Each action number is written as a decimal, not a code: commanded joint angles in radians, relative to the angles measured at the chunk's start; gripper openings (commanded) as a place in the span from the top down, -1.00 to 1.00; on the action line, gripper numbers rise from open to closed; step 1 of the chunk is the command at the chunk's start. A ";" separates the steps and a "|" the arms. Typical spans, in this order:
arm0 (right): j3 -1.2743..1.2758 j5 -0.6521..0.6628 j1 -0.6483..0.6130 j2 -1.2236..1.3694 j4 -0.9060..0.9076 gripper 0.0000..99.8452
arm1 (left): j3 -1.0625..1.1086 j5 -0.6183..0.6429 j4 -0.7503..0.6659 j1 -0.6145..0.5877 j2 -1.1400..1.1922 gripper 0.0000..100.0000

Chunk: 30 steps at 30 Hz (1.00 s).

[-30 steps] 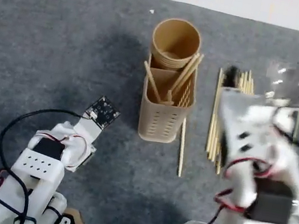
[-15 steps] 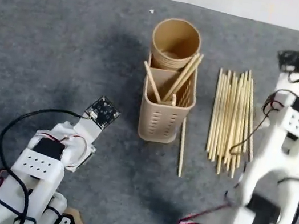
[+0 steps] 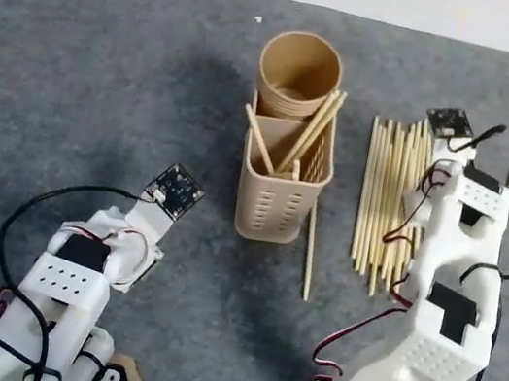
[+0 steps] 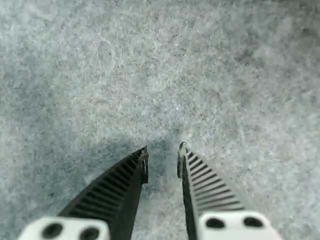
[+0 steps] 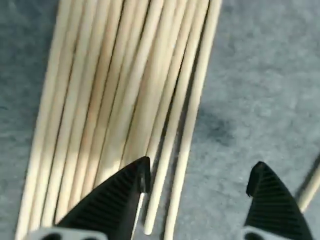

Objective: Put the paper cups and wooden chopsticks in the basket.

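Looking down from the near edge. The left arm (image 3: 71,282) sits at 7 o'clock on the grey carpet (image 3: 107,76). The left gripper (image 4: 162,155) points at bare carpet, its jaws a narrow gap apart with nothing between them.

The basket (image 3: 277,200) stands upright at table centre. A stack of paper cups (image 3: 300,70) is at its 12 o'clock end; I cannot tell whether it is inside or just behind. A few chopsticks (image 3: 308,136) lean in the basket. One loose chopstick (image 3: 309,250) lies just beside its 3 o'clock wall.

The chopstick pile (image 3: 380,203) lies flat at 3 o'clock of the basket, sticks running 12 to 6. The right arm (image 3: 445,283) comes in from 5 o'clock. The right gripper (image 5: 200,177) is spread wide and holds nothing, one finger (image 5: 125,187) over the pile's outer sticks, the other over carpet.
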 commanded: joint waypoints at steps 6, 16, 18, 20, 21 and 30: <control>-0.031 0.009 -0.012 -0.004 -0.016 0.39 | -0.005 -0.009 -0.017 0.010 -0.005 0.74; -0.038 0.006 0.058 0.128 -0.016 0.68 | -0.005 -0.009 -0.017 0.013 -0.005 0.74; -0.039 0.005 0.073 0.148 -0.016 0.70 | -0.004 -0.009 -0.017 0.013 -0.005 0.74; -0.039 0.005 0.085 0.153 -0.016 0.84 | -0.004 -0.009 -0.017 0.015 -0.005 0.74; -0.041 0.003 0.090 0.151 -0.015 0.95 | -0.004 -0.009 -0.017 0.015 -0.005 0.74; -0.107 -0.236 0.130 -0.030 -0.008 0.99 | -0.004 -0.009 -0.017 0.015 -0.005 0.74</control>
